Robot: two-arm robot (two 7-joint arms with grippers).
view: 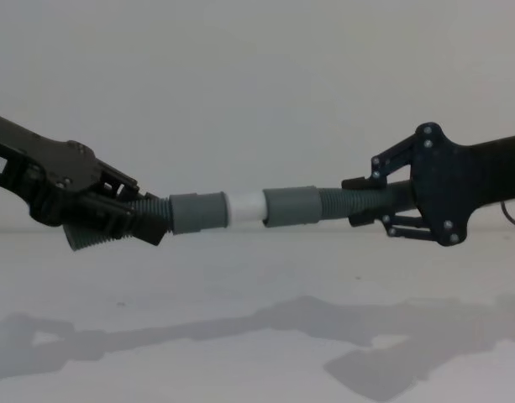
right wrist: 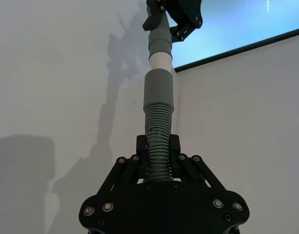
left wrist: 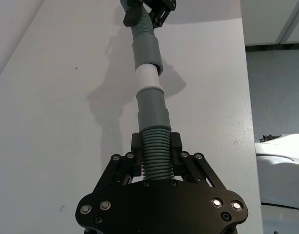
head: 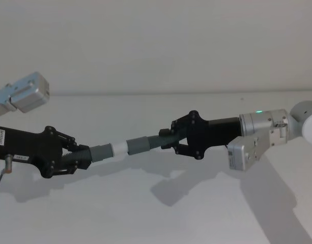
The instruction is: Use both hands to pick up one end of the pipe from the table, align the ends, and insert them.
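Observation:
Both pipe pieces hang in the air above the table [head: 145,213], end to end in one line. My left gripper [head: 74,156] is shut on the corrugated part of the left pipe piece [view: 148,214]. Its grey cuff [head: 101,152] carries a white tip [head: 118,148] that meets the socket cuff [head: 137,144] of the right pipe piece [view: 345,201]. My right gripper [head: 177,138] is shut on that piece's corrugated part. In the left wrist view the white tip [left wrist: 149,77] shows between the two cuffs, its far end inside the socket [left wrist: 146,50]. The right wrist view shows the same joint [right wrist: 160,61].
The white table [view: 240,319] under the pipe carries the shadows of both arms. A pale wall rises behind it. A grey boxy part [head: 28,91] of my left arm shows at the upper left of the head view.

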